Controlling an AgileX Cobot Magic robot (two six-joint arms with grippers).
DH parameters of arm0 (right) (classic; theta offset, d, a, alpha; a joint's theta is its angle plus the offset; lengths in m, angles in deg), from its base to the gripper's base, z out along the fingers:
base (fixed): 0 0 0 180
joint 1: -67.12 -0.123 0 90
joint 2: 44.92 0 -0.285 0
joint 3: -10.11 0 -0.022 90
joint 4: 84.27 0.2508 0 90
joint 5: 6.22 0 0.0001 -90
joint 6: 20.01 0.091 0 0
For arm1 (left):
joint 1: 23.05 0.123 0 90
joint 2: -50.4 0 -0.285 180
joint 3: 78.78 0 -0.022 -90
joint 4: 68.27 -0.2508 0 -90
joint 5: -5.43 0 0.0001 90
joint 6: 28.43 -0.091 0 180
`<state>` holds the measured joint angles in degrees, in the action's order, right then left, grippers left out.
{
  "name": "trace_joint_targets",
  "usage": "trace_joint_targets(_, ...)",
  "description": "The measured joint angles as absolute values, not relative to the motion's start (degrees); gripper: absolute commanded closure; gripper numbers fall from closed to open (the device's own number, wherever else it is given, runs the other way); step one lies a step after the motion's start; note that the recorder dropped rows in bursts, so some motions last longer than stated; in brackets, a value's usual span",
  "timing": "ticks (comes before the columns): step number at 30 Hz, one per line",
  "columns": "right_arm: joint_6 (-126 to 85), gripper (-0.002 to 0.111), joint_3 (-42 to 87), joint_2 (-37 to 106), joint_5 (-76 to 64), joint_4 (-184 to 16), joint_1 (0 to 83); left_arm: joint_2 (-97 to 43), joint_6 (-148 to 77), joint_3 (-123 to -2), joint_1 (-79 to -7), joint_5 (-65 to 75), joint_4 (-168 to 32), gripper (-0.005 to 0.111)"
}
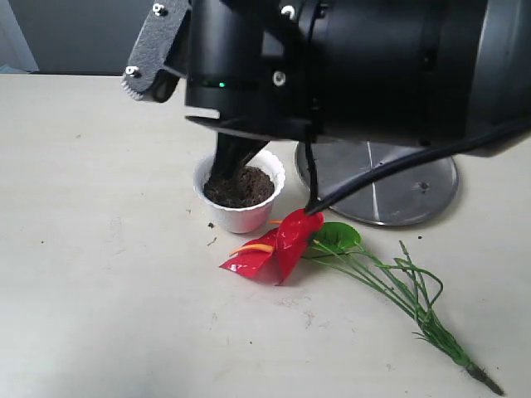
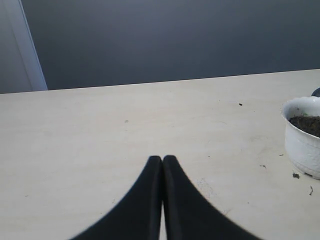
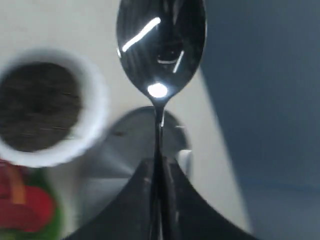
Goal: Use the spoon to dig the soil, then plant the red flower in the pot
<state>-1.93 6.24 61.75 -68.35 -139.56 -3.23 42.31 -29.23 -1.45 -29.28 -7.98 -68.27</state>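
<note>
The white pot [image 1: 241, 217] stands mid-table, filled with dark soil [image 1: 241, 186]. The red flower [image 1: 278, 245] lies flat on the table just in front of it, its stems running to the right. My right gripper [image 3: 159, 162] is shut on the handle of the silver spoon [image 3: 161, 45]. The spoon's bowl is held up off to one side of the pot [image 3: 95, 115] and the soil [image 3: 37, 105], not in them. My left gripper [image 2: 162, 159] is shut on nothing, high over bare table, with the pot [image 2: 300, 150] off to its side.
A round steel plate [image 1: 406, 186] lies behind and to the right of the pot. A big black arm [image 1: 348, 66] fills the top of the exterior view and hides the table behind it. A few soil crumbs [image 1: 211, 240] lie by the pot.
</note>
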Motion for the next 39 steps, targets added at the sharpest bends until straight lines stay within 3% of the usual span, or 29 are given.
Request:
trace_joint_targets(11,-30.2,0.109,6.6,63.8,-66.5,-158.7,-1.7,42.3,-29.2,-1.4,-29.3,-8.0,-68.3,0.106)
trace_joint_targets(22,-61.6,0.109,6.8,64.4,-66.5,-145.3,3.2,42.3,-29.2,-1.4,-29.3,-8.0,-68.3,0.106)
trace_joint_targets(32,-70.1,0.109,6.9,65.7,-62.5,-144.9,4.3,42.3,-29.2,-1.4,-29.3,-8.0,-68.3,0.106)
trace_joint_targets(39,-66.7,0.109,6.9,75.8,-59.3,-153.3,5.2,42.3,-29.2,-1.4,-29.3,-8.0,-68.3,0.106)
